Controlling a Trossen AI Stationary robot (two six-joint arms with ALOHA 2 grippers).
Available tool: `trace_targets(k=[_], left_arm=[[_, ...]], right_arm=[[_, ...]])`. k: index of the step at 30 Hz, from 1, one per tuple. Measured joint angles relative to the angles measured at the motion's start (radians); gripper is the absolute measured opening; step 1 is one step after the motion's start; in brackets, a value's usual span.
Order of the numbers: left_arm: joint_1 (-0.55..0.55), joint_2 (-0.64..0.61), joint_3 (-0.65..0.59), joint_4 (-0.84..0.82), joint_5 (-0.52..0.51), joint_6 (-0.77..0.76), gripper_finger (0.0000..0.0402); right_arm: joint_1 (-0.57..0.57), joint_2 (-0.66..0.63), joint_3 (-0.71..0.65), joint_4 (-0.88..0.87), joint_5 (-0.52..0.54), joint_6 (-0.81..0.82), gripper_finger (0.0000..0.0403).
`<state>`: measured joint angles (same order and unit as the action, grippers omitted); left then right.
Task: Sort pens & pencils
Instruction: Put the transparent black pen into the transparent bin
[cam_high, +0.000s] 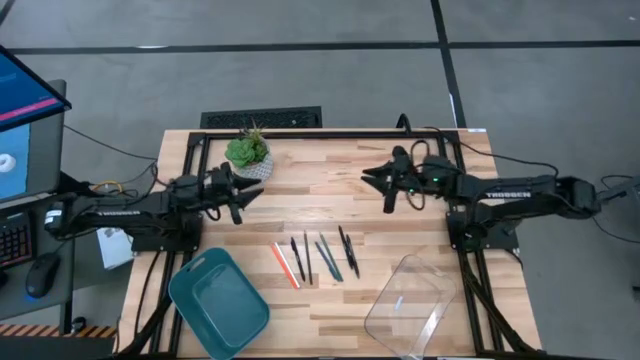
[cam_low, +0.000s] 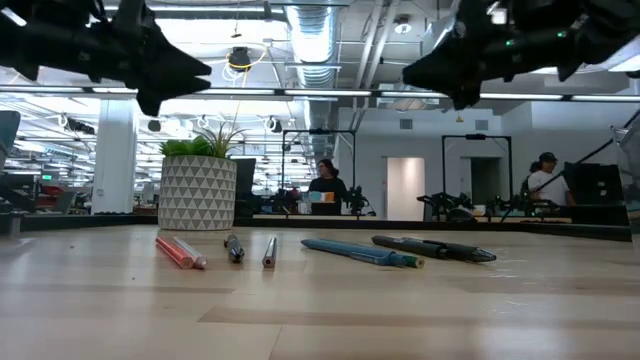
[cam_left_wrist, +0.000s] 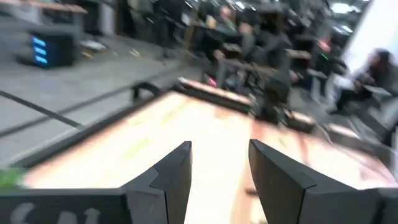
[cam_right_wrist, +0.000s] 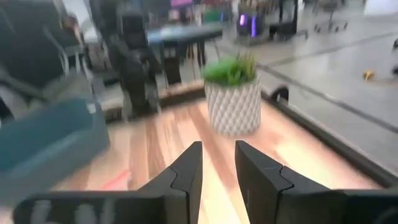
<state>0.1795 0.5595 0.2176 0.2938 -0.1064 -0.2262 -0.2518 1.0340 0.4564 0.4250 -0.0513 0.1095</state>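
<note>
Sorting had not begun, by the look of it. The left tool (cam_high: 252, 192) hung open and empty above the desk (cam_high: 330, 170); the teal bin (cam_high: 218, 303) sat empty nearer the front edge. Between the tools and forward of both, the orange-red pencil (cam_high: 285, 265), black pens (cam_high: 300, 260) and teal pen (cam_high: 329, 258) lay in a loose row. Forward of the open, empty right tool (cam_high: 372, 177), the clear container (cam_high: 408, 298) held nothing.

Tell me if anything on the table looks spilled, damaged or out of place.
Nothing stands out. The pens and pencils lie loose in a row mid-table, the teal bin and clear bin sit at the near edge, and the plant stands upright.
</note>
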Motion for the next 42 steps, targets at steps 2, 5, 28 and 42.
trace_targets(k=[2, 5, 28, 42], left_arm=[[0.0, 0.023, 0.0, 0.001, 0.057, 0.016, 0.0149], [0.0, 0.046, 0.0, 0.001, 0.106, 0.021, 0.0149], [0.0, 0.359, 0.001, 0.234, 0.081, -0.02, 0.0149], [-0.071, 0.471, 0.001, 0.237, 0.163, -0.047, 0.0149]], right_arm=[[0.01, 0.035, 0.017, -0.04, 0.0, -0.011, 0.0118], [0.024, 0.076, 0.027, -0.053, 0.015, -0.011, 0.0118], [0.247, 0.327, 0.072, -0.115, 0.481, 0.336, 0.0118], [0.336, 0.534, 0.252, -0.344, 0.508, 0.336, 0.0118]])
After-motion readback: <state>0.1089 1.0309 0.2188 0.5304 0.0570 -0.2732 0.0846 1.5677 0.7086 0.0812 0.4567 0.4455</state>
